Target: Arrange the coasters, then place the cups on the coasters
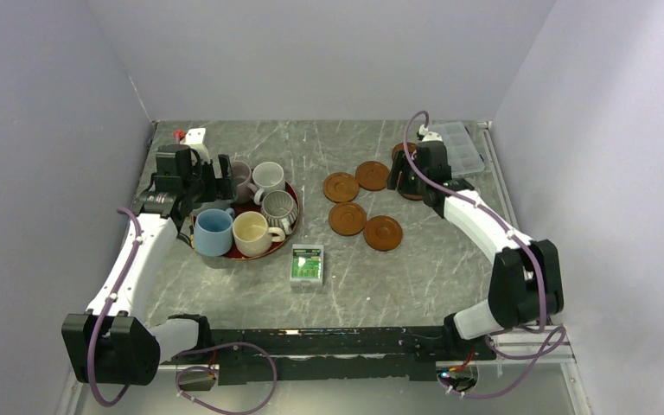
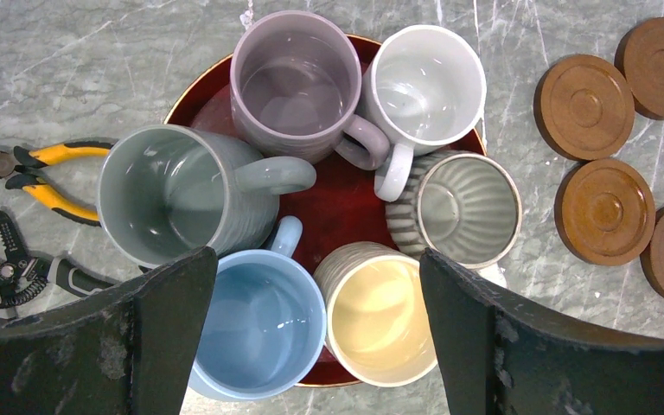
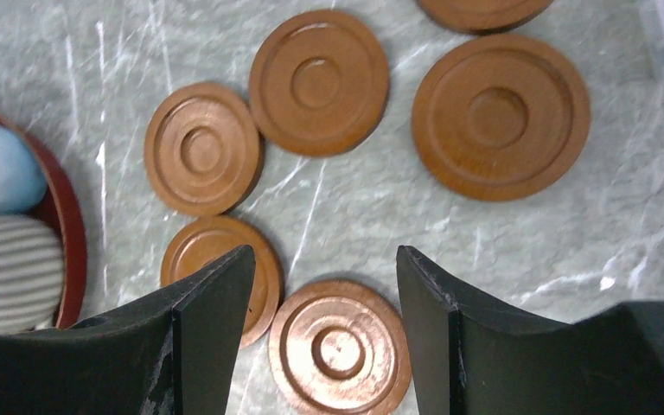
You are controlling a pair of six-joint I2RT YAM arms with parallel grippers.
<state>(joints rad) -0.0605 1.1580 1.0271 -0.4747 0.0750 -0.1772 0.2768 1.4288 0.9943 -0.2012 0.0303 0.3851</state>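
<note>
Reddish-brown round coasters point(image 3: 316, 82) lie loose on grey marble under the right gripper point(image 3: 324, 259), jaws parted and empty. Six ceramic mugs point(image 2: 298, 82) fill a dark-red round tray point(image 2: 337, 207) below the wide-spread left gripper point(image 2: 316, 268). Print on the small green box point(image 1: 306, 265) is unreadable.

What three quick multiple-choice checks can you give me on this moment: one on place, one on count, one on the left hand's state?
1. Where do the mugs stand? A) bare table B) red tray C) plastic box
2. How many mugs are there? A) four B) five C) six
3. How is the left hand? A) open, empty B) shut on a mug C) shut on pliers
Answers: 1 B, all sit within the tray's rim; 2 C, the left wrist view shows six; 3 A, its fingers stand wide apart above the mugs, holding nothing.
</note>
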